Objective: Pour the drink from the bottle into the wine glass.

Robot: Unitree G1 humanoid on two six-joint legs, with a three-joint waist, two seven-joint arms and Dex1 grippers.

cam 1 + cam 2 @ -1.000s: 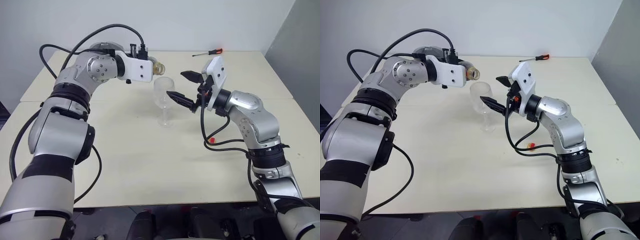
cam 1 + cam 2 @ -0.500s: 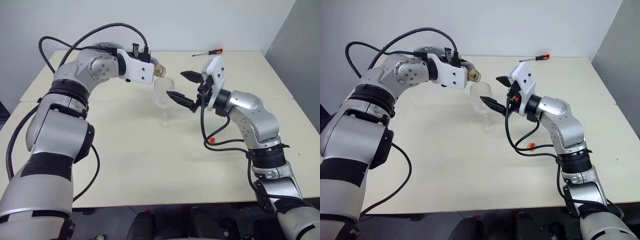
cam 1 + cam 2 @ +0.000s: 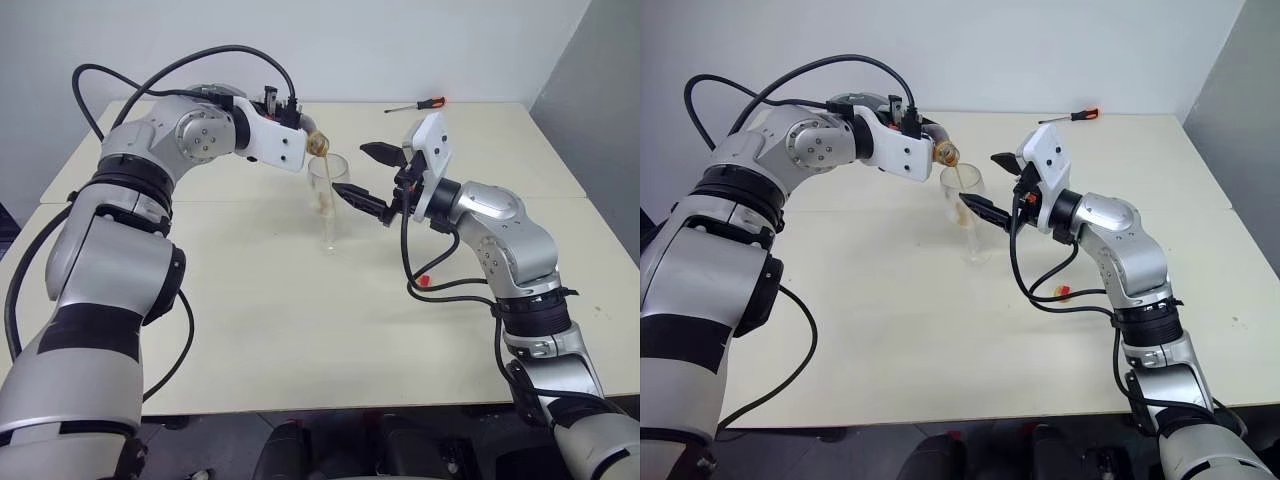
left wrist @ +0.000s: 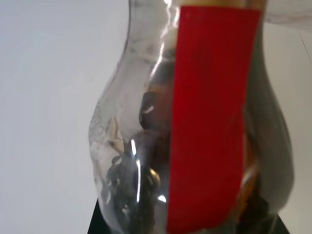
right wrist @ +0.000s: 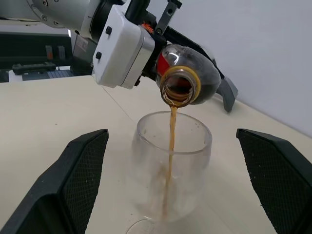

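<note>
My left gripper [image 3: 303, 140] is shut on the bottle [image 5: 189, 74], which lies tipped with its open, yellow-ringed mouth [image 3: 318, 143] just above the rim of the wine glass [image 3: 327, 200]. A thin brown stream of drink [image 5: 170, 146] falls from the mouth into the bowl, and a little has gathered low in the glass. The bottle's red label [image 4: 209, 122] and dark liquid show close up in the left wrist view. My right gripper [image 3: 371, 177] is open, level with the bowl, with one finger on each side of it and neither touching the glass.
A red-handled screwdriver [image 3: 417, 104] lies at the back of the cream table [image 3: 300, 330]. A small red piece [image 3: 424, 281] sits by the right arm's cable. The table's front edge runs near my body.
The left wrist has rolled and tipped the bottle further over the glass. Drink now streams into the bowl, which was empty before. The right arm has stayed still.
</note>
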